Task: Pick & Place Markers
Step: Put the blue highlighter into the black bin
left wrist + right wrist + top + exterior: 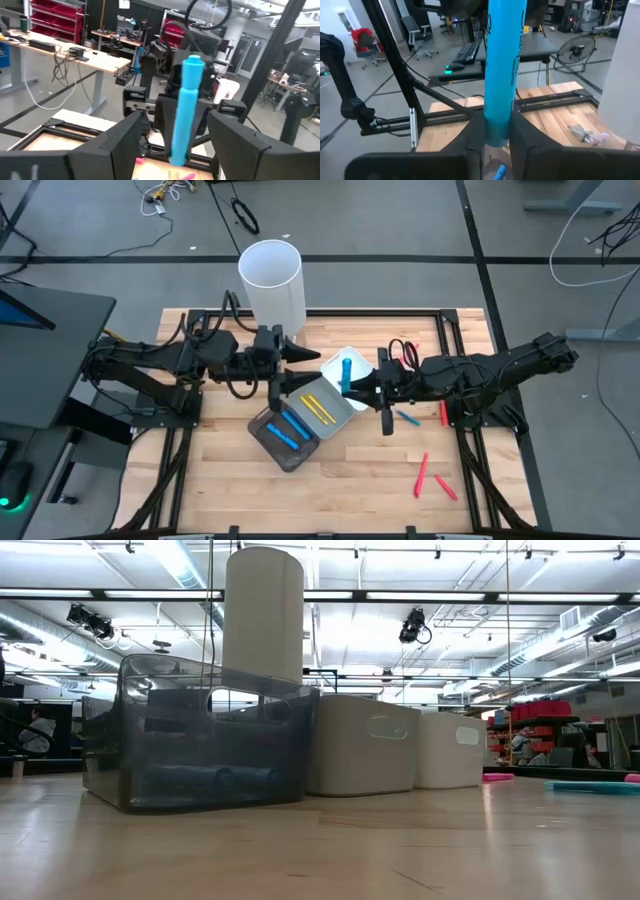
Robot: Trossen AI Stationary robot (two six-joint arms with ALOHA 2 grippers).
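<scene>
Holding blue marker [345, 373] upright in my right tool [349, 385], frame centre, for handover; left tool [303, 359] gapes, empty, facing it.

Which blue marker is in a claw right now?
The upright blue marker over the white tray, pinched in the right claw. The other blue markers lie flat: some in the dark tray, one on the table.

The print along the blue marker [504, 65] is unreadable.
</scene>
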